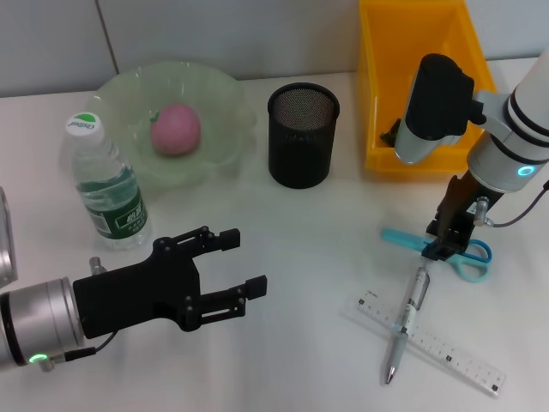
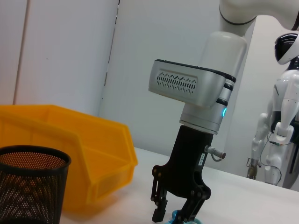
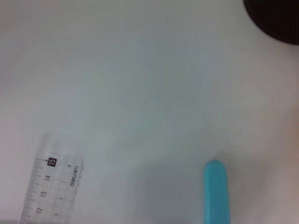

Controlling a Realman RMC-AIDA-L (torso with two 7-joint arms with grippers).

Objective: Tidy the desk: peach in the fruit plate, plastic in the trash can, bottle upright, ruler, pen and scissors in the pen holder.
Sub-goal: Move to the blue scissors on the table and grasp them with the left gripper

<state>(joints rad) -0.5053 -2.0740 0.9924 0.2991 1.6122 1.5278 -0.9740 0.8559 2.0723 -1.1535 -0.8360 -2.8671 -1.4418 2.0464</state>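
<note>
Head view, right claw (image 1: 443,243) spread over scissors (image 1: 401,239)

Pink peach (image 1: 176,129) in green plate (image 1: 120,90); bottle (image 1: 105,184) upright; pen (image 1: 406,322) across ruler (image 1: 446,350).

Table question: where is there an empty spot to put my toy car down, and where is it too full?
The widest bare patch lies mid-table, bordered by the pen holder, the left hand, and the scissors. Bare table also lies behind the fruit plate. It is crowded on the right, where the right hand is down over the scissors, beside the pen lying across the ruler.
</note>
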